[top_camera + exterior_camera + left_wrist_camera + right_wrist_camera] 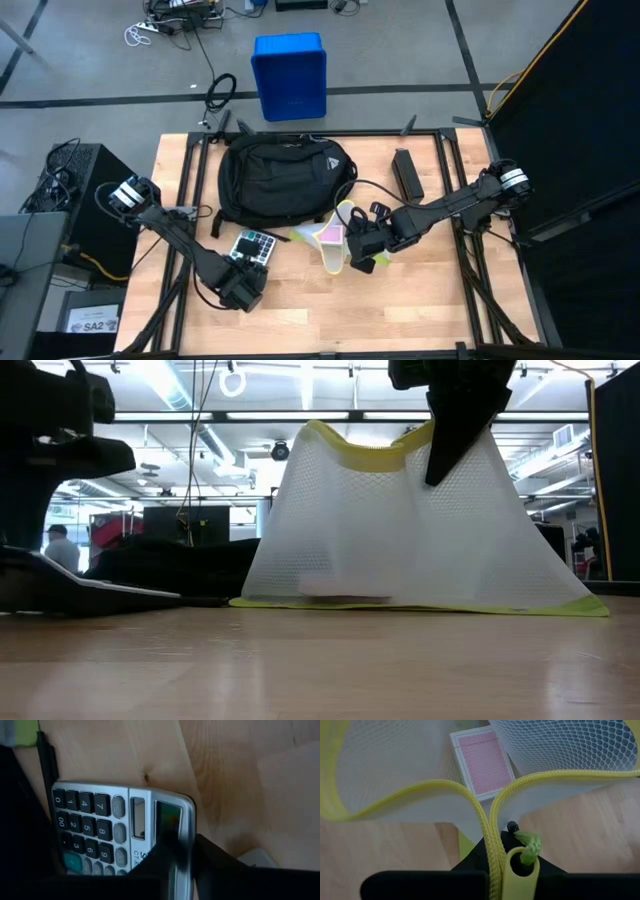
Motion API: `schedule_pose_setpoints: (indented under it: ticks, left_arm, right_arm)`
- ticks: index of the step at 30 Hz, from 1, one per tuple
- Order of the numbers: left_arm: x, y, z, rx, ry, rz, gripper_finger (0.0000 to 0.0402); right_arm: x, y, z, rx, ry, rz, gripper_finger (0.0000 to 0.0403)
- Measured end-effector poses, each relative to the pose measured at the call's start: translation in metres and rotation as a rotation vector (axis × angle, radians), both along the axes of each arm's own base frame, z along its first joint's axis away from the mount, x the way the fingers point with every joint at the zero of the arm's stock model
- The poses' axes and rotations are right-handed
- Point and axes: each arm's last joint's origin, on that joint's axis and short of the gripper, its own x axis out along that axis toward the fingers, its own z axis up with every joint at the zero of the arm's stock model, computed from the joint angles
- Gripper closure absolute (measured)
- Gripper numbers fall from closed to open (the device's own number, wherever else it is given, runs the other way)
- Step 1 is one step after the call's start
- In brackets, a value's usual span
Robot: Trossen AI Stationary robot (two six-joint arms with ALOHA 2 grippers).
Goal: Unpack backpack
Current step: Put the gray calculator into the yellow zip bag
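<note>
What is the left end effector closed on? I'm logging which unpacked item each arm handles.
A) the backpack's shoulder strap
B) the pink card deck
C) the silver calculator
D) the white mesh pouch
C: the left wrist view shows the left end effector closed on the display end of the silver calculator, which sits on the table in front of the backpack; the mesh pouch is with the right end effector.

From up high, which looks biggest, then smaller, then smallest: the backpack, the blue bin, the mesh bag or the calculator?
1. backpack
2. blue bin, though it sits on the floor, farther from the camera
3. mesh bag
4. calculator
</note>
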Motion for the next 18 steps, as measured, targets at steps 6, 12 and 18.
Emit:
schedule_pose_setpoints:
  ticks: [6, 12, 18]
  left_arm:
    - [0.003, -0.001, 0.027, 0.099, 0.014, -0.003, 0.0400]
    - [0.011, -0.011, 0.083, 0.133, -0.064, -0.019, 0.0401]
    - [0.015, -0.022, 0.141, 0.151, -0.220, -0.083, 0.0401]
  right_arm:
    - [0.000, 0.000, 0.000, 0.001, -0.003, 0.000, 0.0403]
    - [0.001, 0.000, 0.000, 0.002, -0.006, -0.001, 0.0403]
    - [0.001, 0.000, 0.000, 0.003, -0.008, -0.002, 0.0403]
